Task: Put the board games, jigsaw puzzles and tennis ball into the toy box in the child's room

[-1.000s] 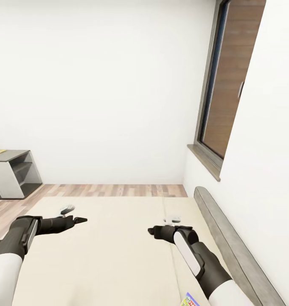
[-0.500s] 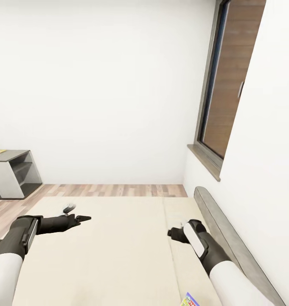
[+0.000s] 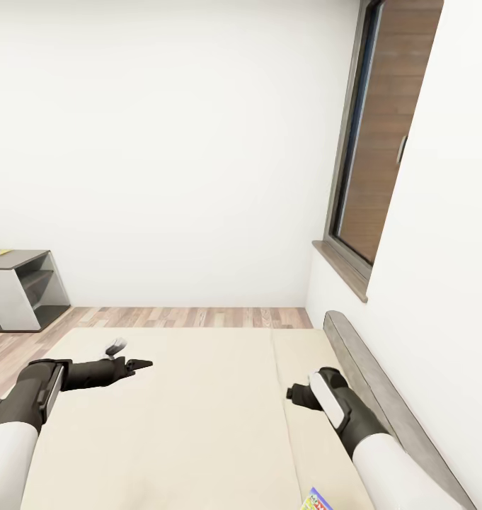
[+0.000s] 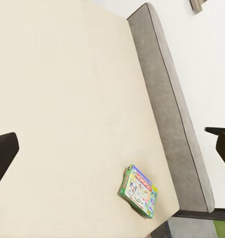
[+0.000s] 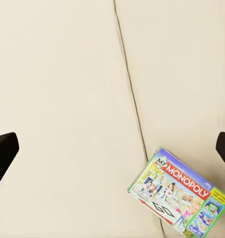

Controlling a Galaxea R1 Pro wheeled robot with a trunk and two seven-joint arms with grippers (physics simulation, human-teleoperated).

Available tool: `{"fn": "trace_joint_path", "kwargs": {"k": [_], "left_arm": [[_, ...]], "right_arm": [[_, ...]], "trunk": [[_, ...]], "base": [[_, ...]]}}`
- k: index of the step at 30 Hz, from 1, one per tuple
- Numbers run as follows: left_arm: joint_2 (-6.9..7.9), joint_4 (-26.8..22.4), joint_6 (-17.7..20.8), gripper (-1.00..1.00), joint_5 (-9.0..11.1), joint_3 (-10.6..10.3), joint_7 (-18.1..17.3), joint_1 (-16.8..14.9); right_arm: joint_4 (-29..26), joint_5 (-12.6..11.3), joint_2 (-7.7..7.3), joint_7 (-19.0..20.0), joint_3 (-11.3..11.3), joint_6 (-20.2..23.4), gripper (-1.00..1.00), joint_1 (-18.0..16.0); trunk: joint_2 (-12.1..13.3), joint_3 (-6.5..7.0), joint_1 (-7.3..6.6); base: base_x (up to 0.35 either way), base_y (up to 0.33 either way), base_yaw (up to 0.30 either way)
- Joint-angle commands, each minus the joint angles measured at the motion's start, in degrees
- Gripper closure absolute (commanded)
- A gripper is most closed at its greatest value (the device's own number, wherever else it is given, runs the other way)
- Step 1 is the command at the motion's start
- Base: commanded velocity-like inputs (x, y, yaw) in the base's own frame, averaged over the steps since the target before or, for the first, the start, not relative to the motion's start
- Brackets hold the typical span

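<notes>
Drawing back toward the headboard [image 3: 382, 397] side of the bed [image 3: 198, 425], the right gripper [image 3: 294, 392] now sits nearer the robot than a second ago; the left gripper [image 3: 138, 365] has barely shifted over the bed's left half. Both grippers are released: each wrist view shows its two dark fingertips [image 5: 3, 151] spread to opposite margins with nothing between them. One board game [image 5: 179, 196] lies flat on the mattress, close to the grey headboard edge and beside the mattress seam [image 5: 130, 94]; its corner shows at the lower margin of the head view [image 3: 315, 500]. The lid reads "MY MONOPOLY". Bare mattress surrounds the box on the remaining sides. Beyond the bed's far edge lie wood floor [image 3: 191, 316], a grey shelf unit [image 3: 21, 287] and a window [image 3: 371, 156].
</notes>
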Motion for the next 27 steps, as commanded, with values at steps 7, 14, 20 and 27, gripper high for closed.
{"fn": "trace_joint_path", "kwargs": {"k": [7, 14, 20, 27], "left_arm": [[-0.12, 0.0, 0.4, -1.0, -0.6, 0.3, -0.6, 0.0], [-0.11, 0.1, 0.4, -1.0, -0.6, 0.3, -0.6, 0.0], [-0.1, 0.1, 0.4, -1.0, -0.6, 0.2, -0.6, 0.0], [-0.09, 0.1, 0.4, -1.0, -0.6, 0.2, -0.6, 0.0]], "right_arm": [[8.7, -0.6, -0.58, -0.6, 0.4, 0.4, -1.0, -3.6], [16.7, -0.4, -2.24, -0.4, 0.5, 0.0, -1.0, -6.1], [17.6, -0.3, -2.57, -0.3, 0.6, -0.2, -1.0, -6.2], [17.7, -0.3, -2.84, -0.3, 0.7, -1.0, -1.0, -6.2]], "trunk": [[0.0, -0.03, 0.02], [0.0, -0.03, 0.02], [0.0, -0.03, 0.02], [0.0, -0.07, 0.02]], "base": [[0.0, 0.0, 0.0], [0.0, 0.0, 0.0], [0.0, 0.0, 0.0], [0.0, 0.0, 0.0]]}}
